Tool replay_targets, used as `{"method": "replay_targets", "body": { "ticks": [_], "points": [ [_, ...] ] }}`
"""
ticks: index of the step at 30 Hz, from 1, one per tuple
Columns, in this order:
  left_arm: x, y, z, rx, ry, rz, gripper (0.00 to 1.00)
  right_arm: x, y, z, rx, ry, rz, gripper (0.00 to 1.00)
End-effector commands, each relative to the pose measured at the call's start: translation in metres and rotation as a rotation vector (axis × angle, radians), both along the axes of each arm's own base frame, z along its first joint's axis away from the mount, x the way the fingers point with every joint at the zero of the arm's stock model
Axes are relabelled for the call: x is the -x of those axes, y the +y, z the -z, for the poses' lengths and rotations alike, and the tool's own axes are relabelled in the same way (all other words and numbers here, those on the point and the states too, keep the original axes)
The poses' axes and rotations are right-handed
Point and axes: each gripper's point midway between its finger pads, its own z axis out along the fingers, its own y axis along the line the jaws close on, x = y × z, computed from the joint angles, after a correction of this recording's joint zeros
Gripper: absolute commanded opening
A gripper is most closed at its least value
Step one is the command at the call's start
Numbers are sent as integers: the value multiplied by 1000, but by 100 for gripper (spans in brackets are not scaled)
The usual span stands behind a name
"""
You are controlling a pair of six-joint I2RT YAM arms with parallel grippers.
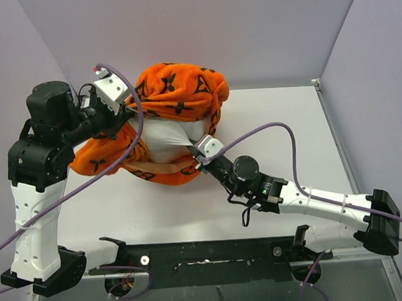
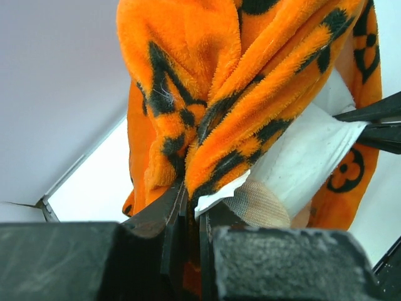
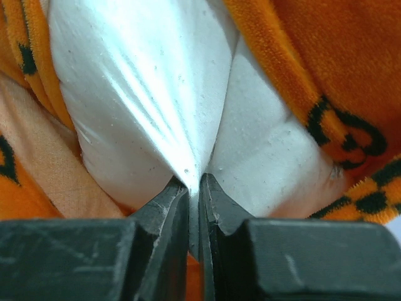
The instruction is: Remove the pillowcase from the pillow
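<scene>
Orange plush pillowcase (image 1: pixel 180 90), light and limp, sits bunched over the soft white pillow (image 1: pixel 166 139) above the table (image 1: pixel 274 119); left hand (image 2: pixel 191 200) clamped shut on its fold, right hand (image 3: pixel 194 185) pinching pillow cloth, likely slippery.

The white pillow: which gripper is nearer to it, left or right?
Right. The right gripper has its jaws shut on the bare white pillow; the left gripper clamps the orange pillowcase at its left side.
</scene>
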Motion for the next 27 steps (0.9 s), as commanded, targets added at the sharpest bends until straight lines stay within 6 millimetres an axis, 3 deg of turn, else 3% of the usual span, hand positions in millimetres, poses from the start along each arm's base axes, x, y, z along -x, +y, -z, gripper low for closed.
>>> {"method": "replay_targets", "body": {
  "ticks": [1, 4, 7, 11, 12, 14, 16, 22, 27],
  "points": [
    [-17, 48, -74, 43, -330, -260, 0, -20, -63, 45, 100, 122, 264, 0],
    [-26, 31, -26, 83, -117, -211, 0, -12, -65, 41, 97, 126, 239, 0],
    [-18, 1, 17, 197, 165, -60, 0, -2, -62, 37, 115, 117, 183, 0],
    [-7, -30, 47, 356, 505, 85, 0, 23, -50, 23, 185, 60, 21, 1],
    [-7, -35, 50, 381, 556, 100, 0, 30, -48, 16, 197, 41, -14, 11],
    [-8, -42, 53, 421, 616, 126, 0, 45, -41, 3, 224, 6, -92, 43],
    [-10, -47, 50, 454, 635, 143, 0, 59, -34, -9, 261, -42, -153, 55],
    [-1, -57, 38, 473, 647, 188, 0, 82, -3, -46, 337, -134, -293, 72],
    [9, -60, 33, 477, 652, 209, 0, 84, 32, -50, 430, -168, -369, 77]
  ]
}}
